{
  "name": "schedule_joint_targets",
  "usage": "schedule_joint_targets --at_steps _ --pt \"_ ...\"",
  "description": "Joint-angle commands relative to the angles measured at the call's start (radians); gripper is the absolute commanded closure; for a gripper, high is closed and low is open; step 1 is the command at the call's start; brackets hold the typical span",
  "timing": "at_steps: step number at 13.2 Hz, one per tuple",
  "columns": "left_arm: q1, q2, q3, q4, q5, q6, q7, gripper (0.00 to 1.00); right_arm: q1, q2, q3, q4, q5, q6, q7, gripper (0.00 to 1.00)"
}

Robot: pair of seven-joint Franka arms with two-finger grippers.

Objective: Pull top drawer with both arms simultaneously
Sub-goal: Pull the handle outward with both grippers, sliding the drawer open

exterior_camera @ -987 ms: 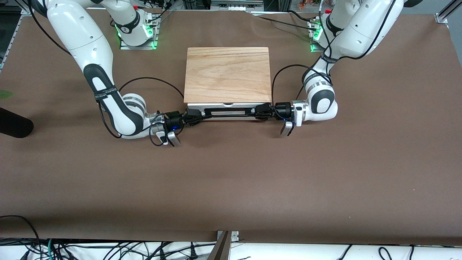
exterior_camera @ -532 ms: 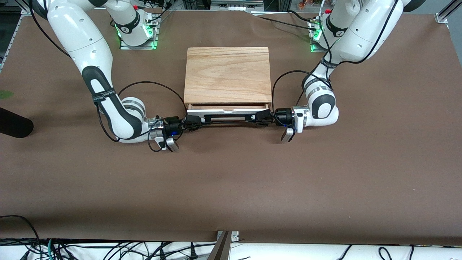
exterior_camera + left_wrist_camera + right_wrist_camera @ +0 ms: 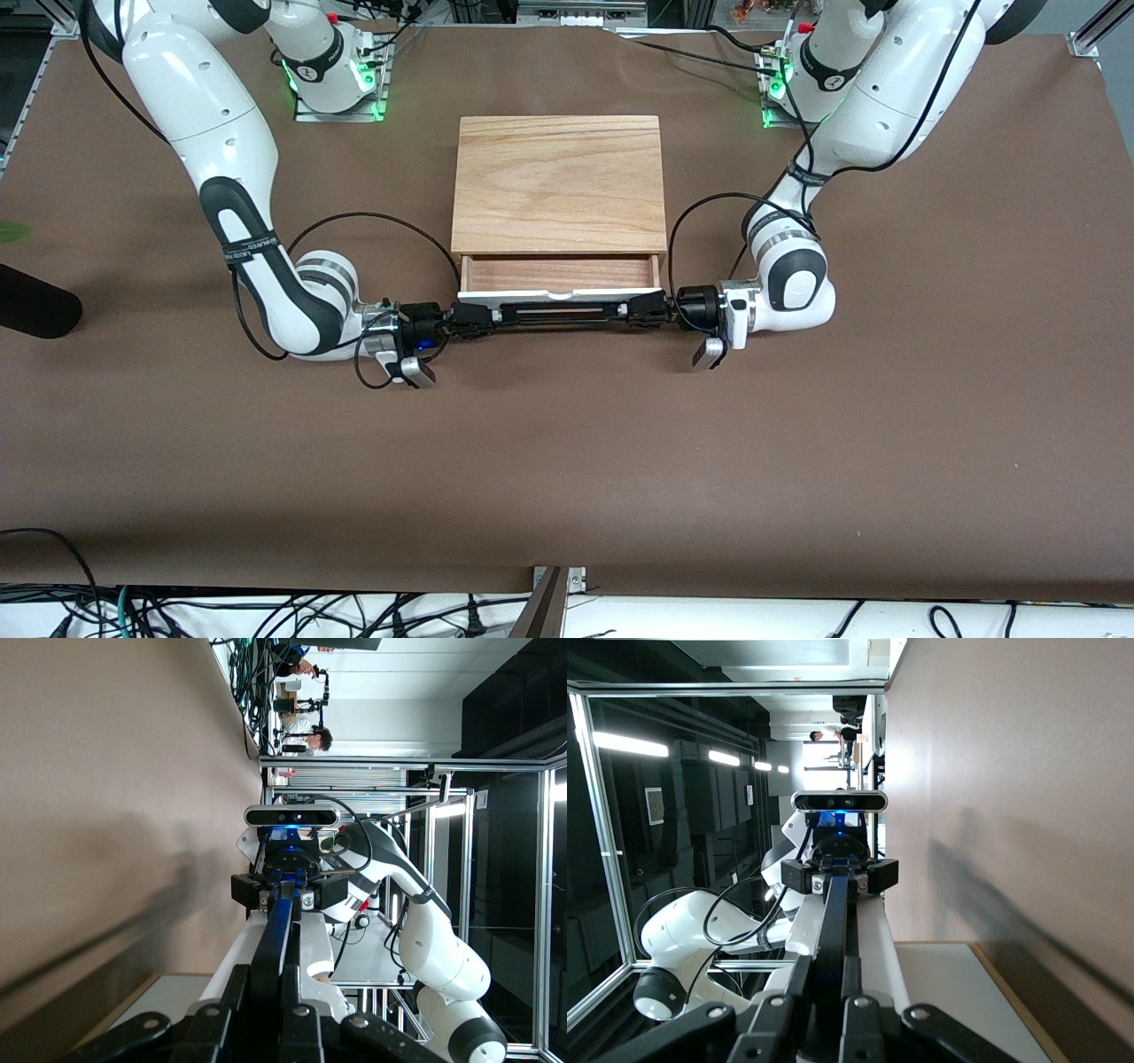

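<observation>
The top drawer [image 3: 558, 273] stands partly open under the light wood cabinet top [image 3: 558, 182], and its wood interior shows. Its white front panel [image 3: 532, 294] carries the long black bar handle [image 3: 558, 313]. My left gripper [image 3: 640, 310] is shut on the handle's end toward the left arm. My right gripper [image 3: 474, 317] is shut on the end toward the right arm. In the left wrist view my left gripper [image 3: 266, 992] clamps the handle [image 3: 275, 921], with the right gripper [image 3: 283, 890] farther along it. In the right wrist view my right gripper [image 3: 827, 988] clamps the handle [image 3: 831, 921].
The brown table cover [image 3: 567, 461] stretches nearer to the front camera than the drawer. A black object [image 3: 35, 306] lies at the right arm's end of the table. Green-lit arm bases [image 3: 337, 84] stand farther from the camera than the cabinet. Cables [image 3: 266, 611] lie along the near edge.
The drawer has slid out toward the front camera and its wood interior has come into sight. Both grippers moved the same way, still shut on the handle.
</observation>
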Motion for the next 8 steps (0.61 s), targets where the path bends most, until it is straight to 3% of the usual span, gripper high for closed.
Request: schedule_joint_targets --at_steps 1,8 --pt "-0.011 0.024 0.012 0.037 -0.020 0.033 -0.067 1.00 -0.060 0.015 0.012 0.108 0.072 -0.032 0.066 1.00" --pt "-0.022 0.087 0.053 0.141 -0.020 0.036 -0.131 1.00 -0.070 0.068 0.012 0.193 0.072 -0.023 0.067 1.00"
